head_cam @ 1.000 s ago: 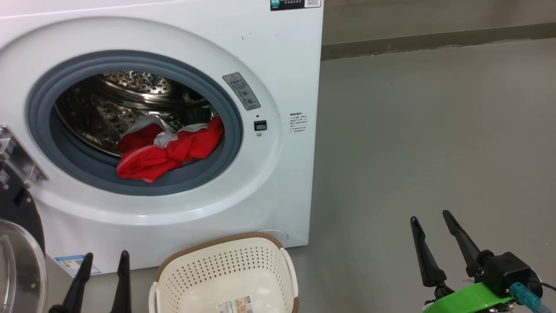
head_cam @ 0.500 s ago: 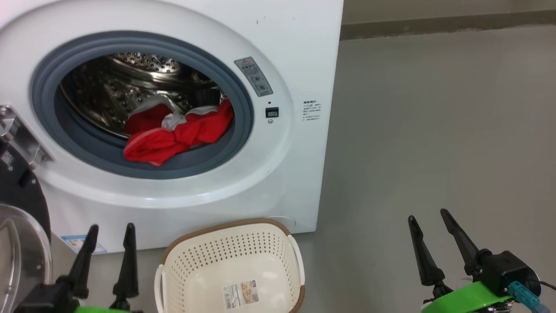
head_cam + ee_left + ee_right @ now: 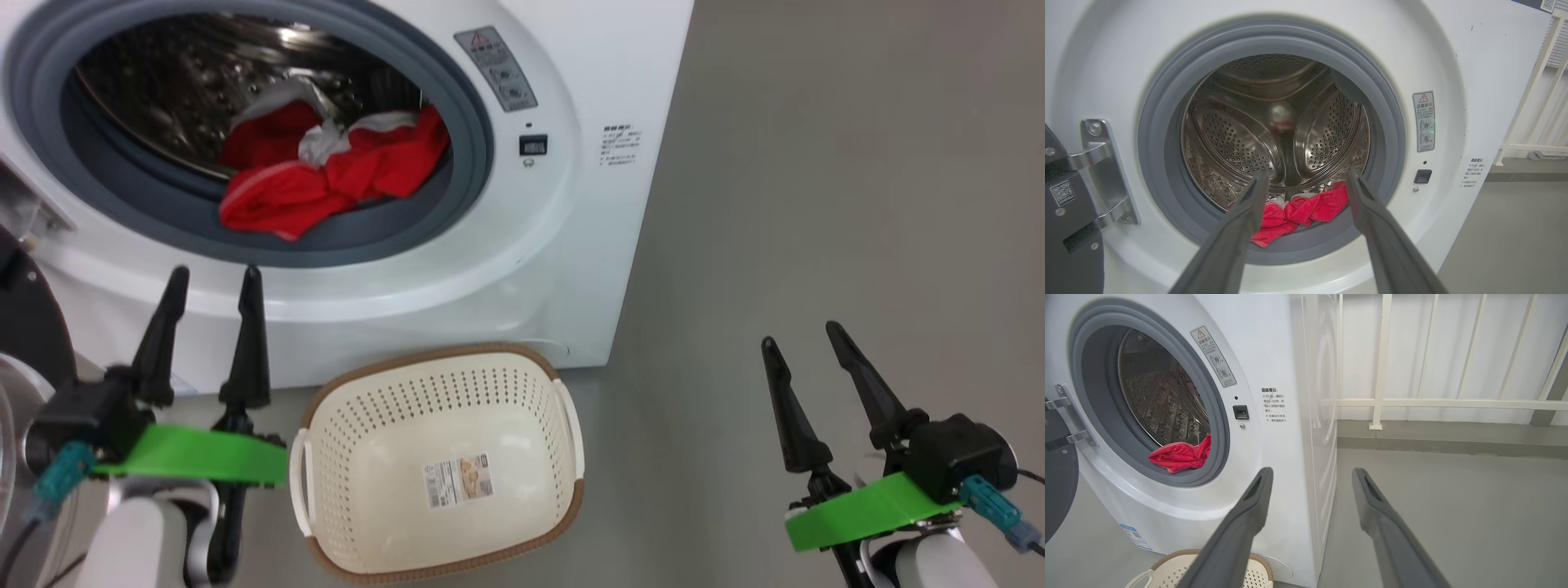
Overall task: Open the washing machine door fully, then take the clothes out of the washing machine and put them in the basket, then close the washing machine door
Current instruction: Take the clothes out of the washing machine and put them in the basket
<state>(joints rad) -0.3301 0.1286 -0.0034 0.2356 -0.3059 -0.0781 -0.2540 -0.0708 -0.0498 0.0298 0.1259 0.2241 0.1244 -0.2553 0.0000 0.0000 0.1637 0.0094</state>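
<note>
Red clothes in washing machine (door open), basket below

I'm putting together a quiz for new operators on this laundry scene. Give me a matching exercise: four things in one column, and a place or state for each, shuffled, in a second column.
Column A
1. clothes
2. basket
3. washing machine door
4. right gripper

Column B
a. swung open on its hinge
b. bunched at the mouth of the drum
c. standing on the floor in front of the machine
d. fingers apart, holding nothing

Pairs: 1-b, 2-c, 3-a, 4-d
</note>
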